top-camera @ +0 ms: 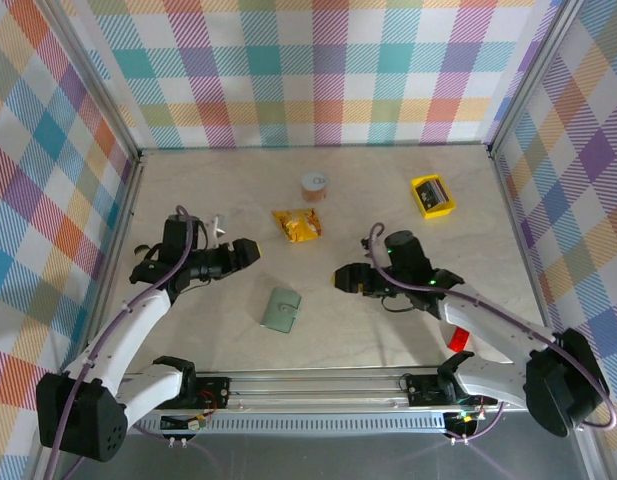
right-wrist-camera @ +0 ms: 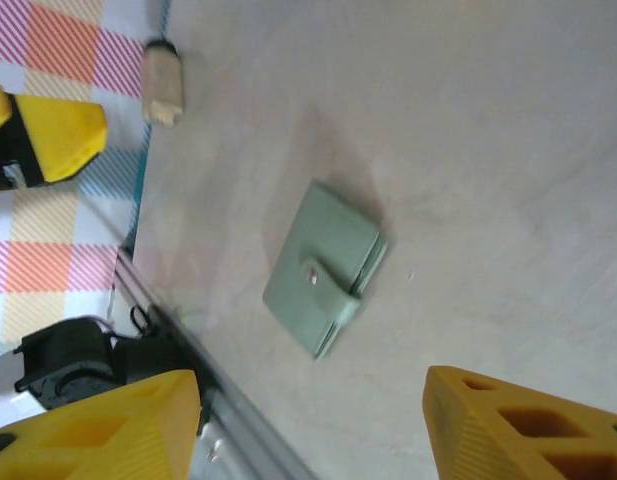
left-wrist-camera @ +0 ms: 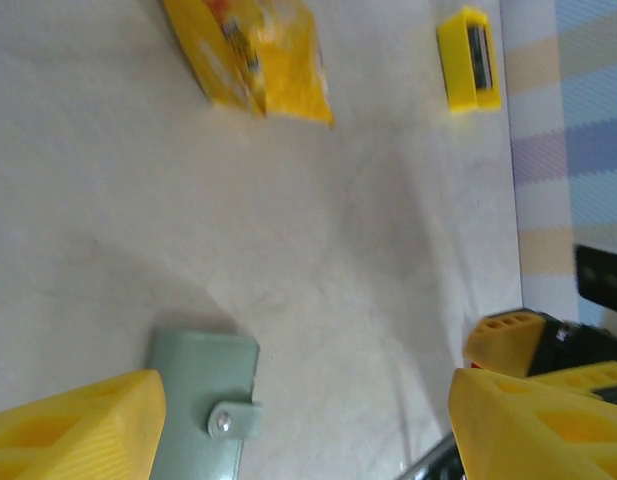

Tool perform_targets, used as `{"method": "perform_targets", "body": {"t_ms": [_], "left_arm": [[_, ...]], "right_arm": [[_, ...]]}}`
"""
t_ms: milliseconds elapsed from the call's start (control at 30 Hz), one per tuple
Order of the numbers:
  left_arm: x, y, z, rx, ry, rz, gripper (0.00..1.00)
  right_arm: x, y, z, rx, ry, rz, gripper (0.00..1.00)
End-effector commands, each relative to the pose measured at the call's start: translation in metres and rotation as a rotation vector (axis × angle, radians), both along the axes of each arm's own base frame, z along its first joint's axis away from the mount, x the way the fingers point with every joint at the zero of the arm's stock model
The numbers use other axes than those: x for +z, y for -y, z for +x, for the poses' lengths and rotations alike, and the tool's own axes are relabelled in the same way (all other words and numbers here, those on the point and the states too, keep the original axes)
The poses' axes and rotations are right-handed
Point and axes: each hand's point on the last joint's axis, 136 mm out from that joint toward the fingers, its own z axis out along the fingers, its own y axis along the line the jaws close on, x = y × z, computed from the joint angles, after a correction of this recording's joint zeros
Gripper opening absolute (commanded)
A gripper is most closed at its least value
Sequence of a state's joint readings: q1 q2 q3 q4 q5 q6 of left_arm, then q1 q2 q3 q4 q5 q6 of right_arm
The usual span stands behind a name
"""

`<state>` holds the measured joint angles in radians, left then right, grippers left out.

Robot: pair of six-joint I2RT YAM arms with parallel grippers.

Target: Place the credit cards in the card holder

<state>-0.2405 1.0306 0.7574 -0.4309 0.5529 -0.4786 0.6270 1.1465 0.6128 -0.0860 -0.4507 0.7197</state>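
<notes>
The card holder [top-camera: 281, 309] lies flat and closed on the tabletop [top-camera: 388, 335], its snap tab fastened, near the front rail and between the two arms; the left gripper [top-camera: 250, 250] hangs up and to its left, jaws open and empty; the right gripper [top-camera: 340, 278] hangs to its right, jaws likewise spread with nothing between them. Farther back lie an orange-yellow snack packet [top-camera: 296, 224] and a yellow tray [top-camera: 449, 208]; the tray holds something dark and flat [top-camera: 431, 189], too small to identify.
</notes>
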Motion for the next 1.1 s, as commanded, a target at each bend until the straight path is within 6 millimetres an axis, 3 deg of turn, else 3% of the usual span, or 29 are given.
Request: {"method": "perform_targets", "body": {"t_ms": [0, 200, 600, 1067], "left_arm": [[-0.037, 0.012, -0.027, -0.049, -0.16, 0.046, 0.73], [-0.074, 0.02, -0.04, -0.106, -0.225, 0.204, 0.73], [-0.122, 0.014, -0.055, -0.124, -0.322, 0.271, 0.68], [-0.137, 0.025, -0.064, -0.127, -0.342, 0.171, 0.63]], "right_arm": [[-0.007, -0.023, -0.007, 0.003, -0.109, 0.031, 0.56], [-0.033, -0.058, -0.013, 0.057, -0.177, 0.029, 0.46], [-0.069, -0.089, -0.01, 0.059, -0.239, -0.012, 0.31], [-0.086, -0.112, -0.019, 0.118, -0.276, -0.022, 0.02]]}}
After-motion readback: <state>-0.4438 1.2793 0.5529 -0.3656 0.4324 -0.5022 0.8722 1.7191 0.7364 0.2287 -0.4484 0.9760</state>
